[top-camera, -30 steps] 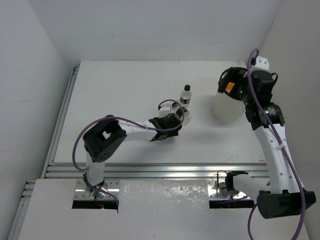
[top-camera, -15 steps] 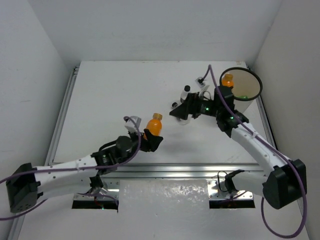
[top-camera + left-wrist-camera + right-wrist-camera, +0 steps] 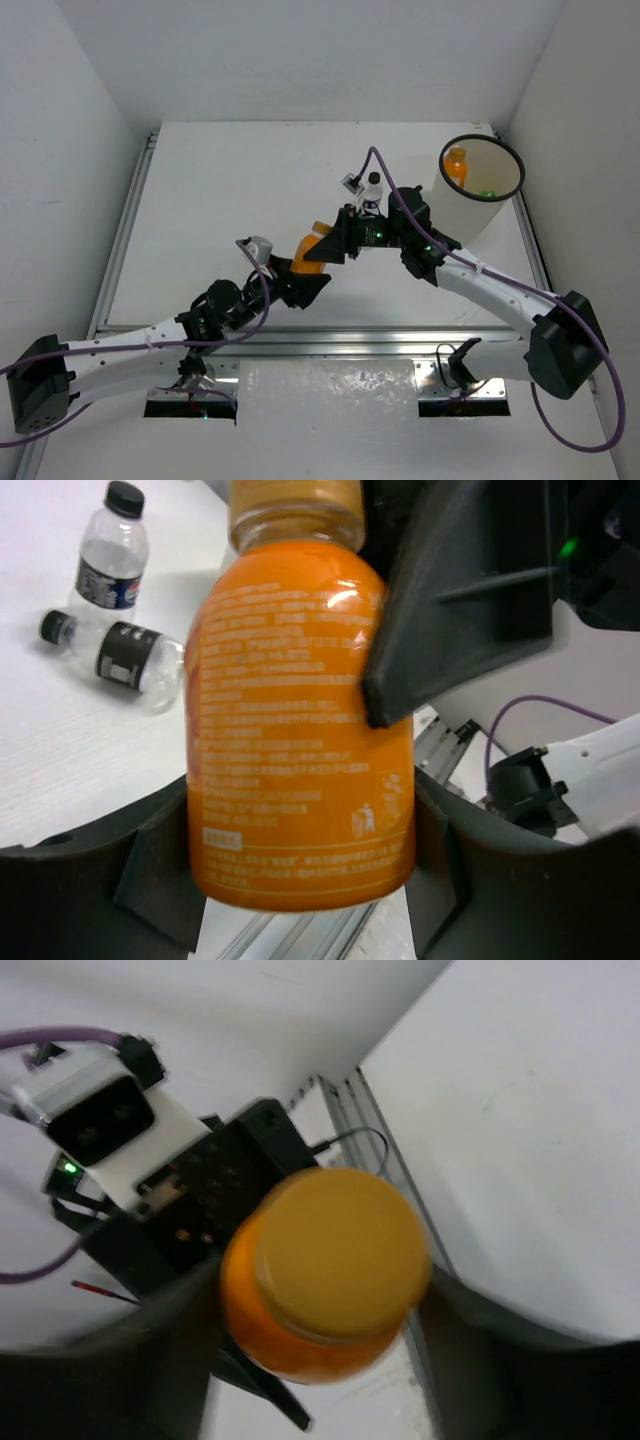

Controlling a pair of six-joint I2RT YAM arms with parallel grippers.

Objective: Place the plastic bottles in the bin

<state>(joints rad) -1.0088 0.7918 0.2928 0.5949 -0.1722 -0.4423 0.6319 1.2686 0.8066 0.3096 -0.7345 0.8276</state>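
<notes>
Mid-air handover over the counter, judging by the setup. Left fingers are clamped on the lower body of an orange bottle, which is held tilted, cap toward the right arm. Right fingers straddle its upper half. One lies against the shoulder, but I can't tell if they're actually pinching or just bracketing it.

The bin stands at the far right corner, well apart from the handover point. It has an orange bottle and something green inside already.

How I'd run this step:
- Right side grabs the straight wall below the shoulder, not the cap or neck. The bottle is smooth and round, so a grip on the taper will likely squirt out.
- Left side lets go only once the right grip is firm, then backs off down along the bottle axis. The two sets of fingers are crowded, so there's clip risk.
- Carry it cap-up over the middle of the bin opening and release low.

Two clear bottles remain on the counter, one upright and one on its side.
</notes>
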